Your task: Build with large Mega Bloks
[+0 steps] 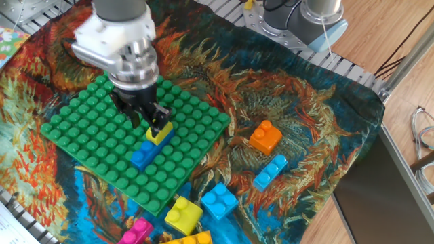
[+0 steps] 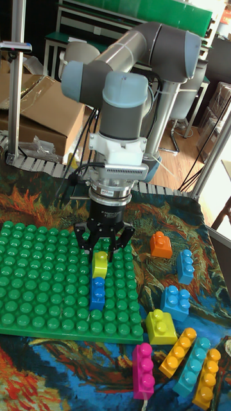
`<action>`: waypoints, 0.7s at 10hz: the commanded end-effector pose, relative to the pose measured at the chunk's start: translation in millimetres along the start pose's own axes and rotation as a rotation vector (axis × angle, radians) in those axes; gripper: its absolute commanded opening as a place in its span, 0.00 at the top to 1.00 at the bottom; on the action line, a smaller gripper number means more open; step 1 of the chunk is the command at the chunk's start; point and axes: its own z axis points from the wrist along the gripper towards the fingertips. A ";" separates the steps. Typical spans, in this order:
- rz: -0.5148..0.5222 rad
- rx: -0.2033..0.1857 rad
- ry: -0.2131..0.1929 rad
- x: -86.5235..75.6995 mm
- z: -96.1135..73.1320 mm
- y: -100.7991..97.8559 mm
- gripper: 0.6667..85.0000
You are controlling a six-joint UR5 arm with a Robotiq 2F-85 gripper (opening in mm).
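A short yellow brick sits stacked on the far end of a long blue brick, which is pressed onto the green baseplate. My gripper hangs open just above and behind the yellow brick, its fingers spread and holding nothing. Loose Mega Bloks lie on the cloth to the right: an orange one, a light blue one, a square light blue one and a yellow one.
Near the front edge lie a pink brick, a long orange brick, a long light blue brick and another orange one. A second arm's base stands at the back right. The patterned cloth covers the table.
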 end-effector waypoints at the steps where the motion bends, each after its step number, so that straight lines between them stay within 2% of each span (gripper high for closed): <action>1: -0.027 -0.040 0.007 0.7 -18.5 2.2 0.53; 2: 0.032 -0.003 0.013 2.3 -18.3 -7.6 0.87; 3: 0.053 0.048 0.008 1.2 -18.6 -20.7 0.99; 4: 0.066 0.032 0.002 -0.5 -18.5 -16.6 0.99; 7: 0.047 0.049 0.001 -3.4 -14.8 -24.8 0.99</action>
